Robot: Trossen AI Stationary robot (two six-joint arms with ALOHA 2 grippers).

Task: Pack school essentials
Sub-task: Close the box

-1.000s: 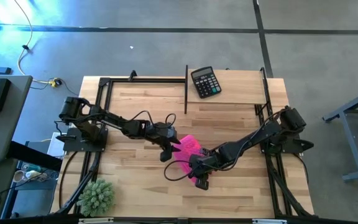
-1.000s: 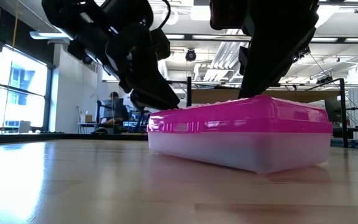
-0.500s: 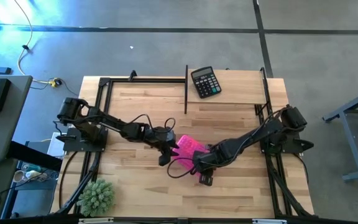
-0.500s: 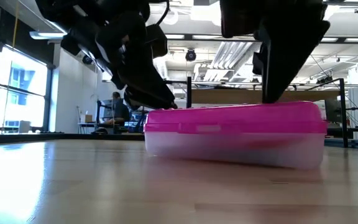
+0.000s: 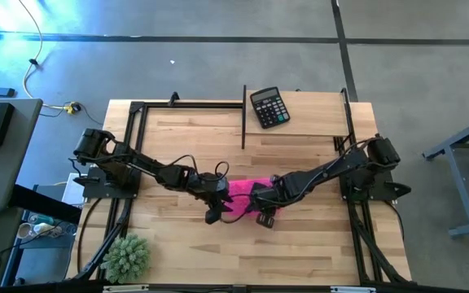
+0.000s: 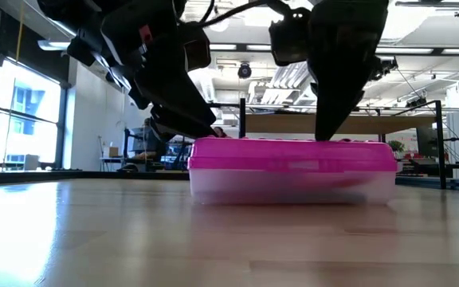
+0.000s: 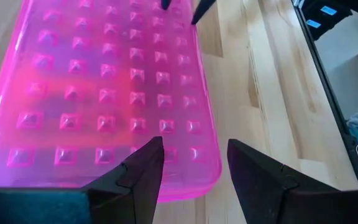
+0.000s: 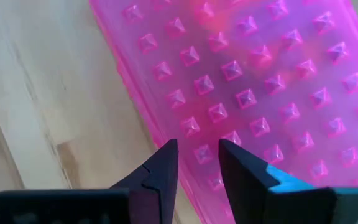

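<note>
Both arms are dark, near-black, built of slim tube-like links joined by bulkier rounded joint housings. The left arm (image 5: 137,165) carries a thin black cable that loops loosely above its forearm. The right arm (image 5: 332,171) ends in a blocky wrist unit. Each gripper has two matte black, wedge-shaped fingers (image 7: 135,177) tapering to blunt tips, with angular moulded facets (image 8: 247,171). A small red mark shows on the left arm's wrist housing (image 6: 143,33).

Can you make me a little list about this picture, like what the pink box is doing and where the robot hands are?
pink box: lid closed, flat on the wooden table
left gripper: over one end of the box, jaws open
right gripper: over the other end, jaws slightly apart
calculator: far edge of the table, away from both arms
green fuzzy ball: near left corner
</note>
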